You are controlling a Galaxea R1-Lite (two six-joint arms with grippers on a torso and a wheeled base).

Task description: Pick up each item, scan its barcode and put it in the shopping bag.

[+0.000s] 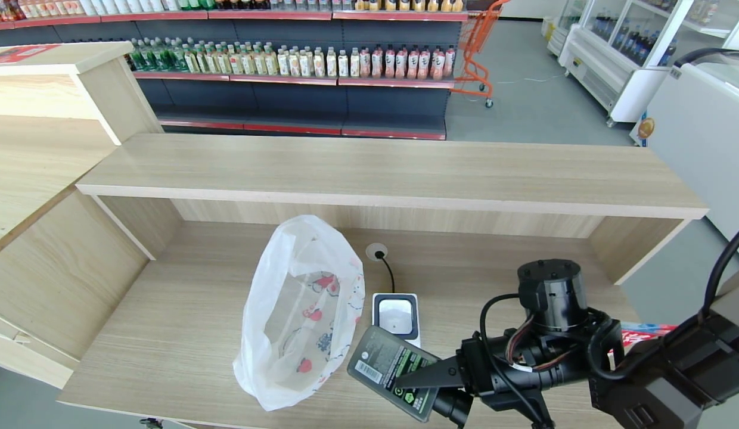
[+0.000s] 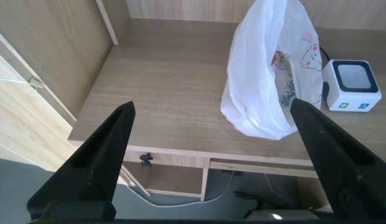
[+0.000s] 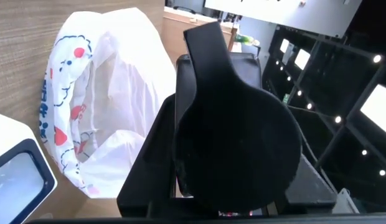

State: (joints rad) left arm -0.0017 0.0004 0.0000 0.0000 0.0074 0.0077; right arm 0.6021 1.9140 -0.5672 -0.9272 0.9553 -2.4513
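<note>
Pinching a dark barcoded packet (image 1: 388,370) at lower centre, right gripper (image 1: 432,381) clamped on it, packet overlapping scanner (image 1: 397,314), just beside shopping bag (image 1: 298,316), bare counter (image 1: 167,333) lower left, left gripper (image 2: 213,107) spread wide, holding nothing.

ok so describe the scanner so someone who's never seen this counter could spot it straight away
On the low wooden counter stands a white shopping bag, and the scanner sits right beside it on the robot's right. It is the small white box with a dark glass window on top and a black cable running back to a hole in the counter.
</note>
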